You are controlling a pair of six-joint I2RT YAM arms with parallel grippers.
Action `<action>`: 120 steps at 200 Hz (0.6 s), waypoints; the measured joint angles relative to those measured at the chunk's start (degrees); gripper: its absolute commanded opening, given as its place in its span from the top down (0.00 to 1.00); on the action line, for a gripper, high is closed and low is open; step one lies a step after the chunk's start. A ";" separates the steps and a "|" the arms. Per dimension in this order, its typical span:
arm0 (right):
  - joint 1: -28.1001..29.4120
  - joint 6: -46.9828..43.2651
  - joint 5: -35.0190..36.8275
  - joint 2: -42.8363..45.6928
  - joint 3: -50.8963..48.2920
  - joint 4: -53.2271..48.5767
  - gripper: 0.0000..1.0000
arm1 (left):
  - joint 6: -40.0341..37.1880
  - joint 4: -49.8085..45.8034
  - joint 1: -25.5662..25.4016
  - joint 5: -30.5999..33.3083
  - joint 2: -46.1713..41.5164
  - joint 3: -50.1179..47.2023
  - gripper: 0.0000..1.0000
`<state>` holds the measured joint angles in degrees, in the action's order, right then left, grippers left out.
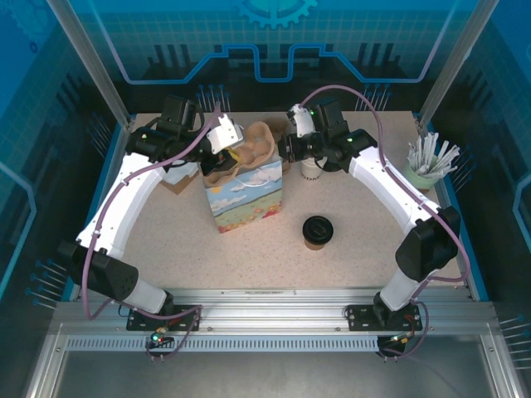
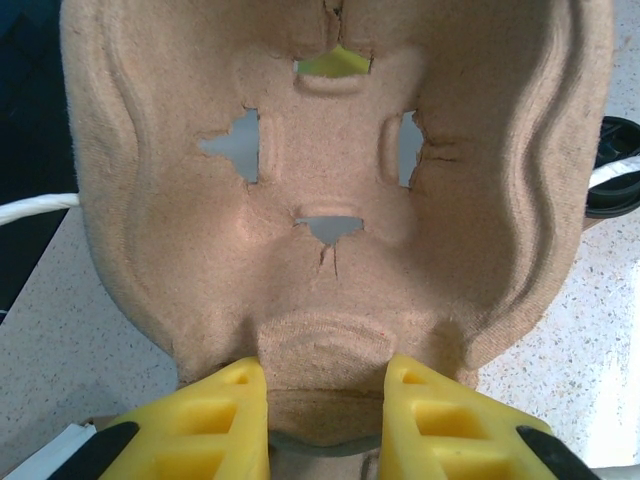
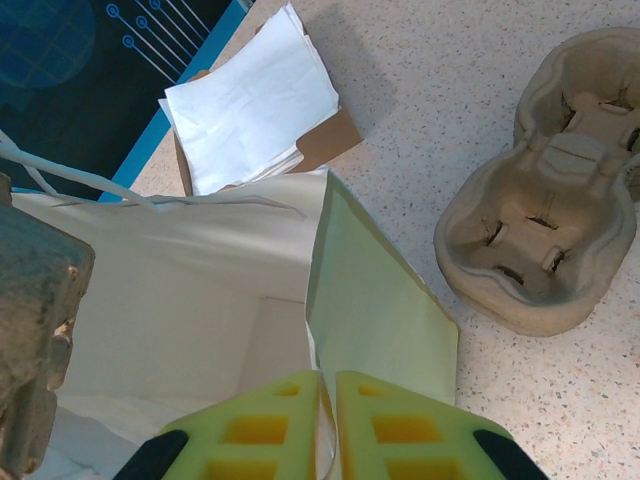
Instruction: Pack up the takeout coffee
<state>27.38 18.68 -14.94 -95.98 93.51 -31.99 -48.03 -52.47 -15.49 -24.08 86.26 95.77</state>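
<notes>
The takeout coffee [image 1: 317, 231], a brown cup with a black lid, stands alone on the table to the right of the paper bag [image 1: 243, 197]. My left gripper [image 2: 325, 395] is part open around the end tab of a pulp cup carrier [image 2: 330, 170], which it holds at the left side of the bag's mouth [image 1: 221, 172]. My right gripper [image 3: 328, 400] is shut on the bag's rim [image 3: 375, 300] at its back right corner [image 1: 286, 157], and the white inside of the bag lies open below it.
A second pulp carrier [image 3: 545, 240] lies on the table behind the bag [image 1: 259, 143]. White napkins [image 3: 250, 110] sit at the back left [image 1: 177, 176]. White cups [image 1: 310, 170] stand under the right arm. A green cup of stirrers [image 1: 430, 164] stands at the far right.
</notes>
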 measured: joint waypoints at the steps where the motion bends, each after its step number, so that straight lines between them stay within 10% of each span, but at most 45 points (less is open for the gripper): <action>1: 0.00 0.00 0.00 0.00 0.00 -0.02 0.87 | 0.00 0.00 0.00 0.04 0.00 0.04 0.75; 120: 0.00 -0.02 0.79 1.18 -2.01 0.50 0.86 | 2.08 -0.20 0.00 3.28 0.22 0.63 0.76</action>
<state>27.38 18.65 -14.15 -94.80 91.50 -31.48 -45.95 -52.66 -15.49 -20.80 86.48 96.40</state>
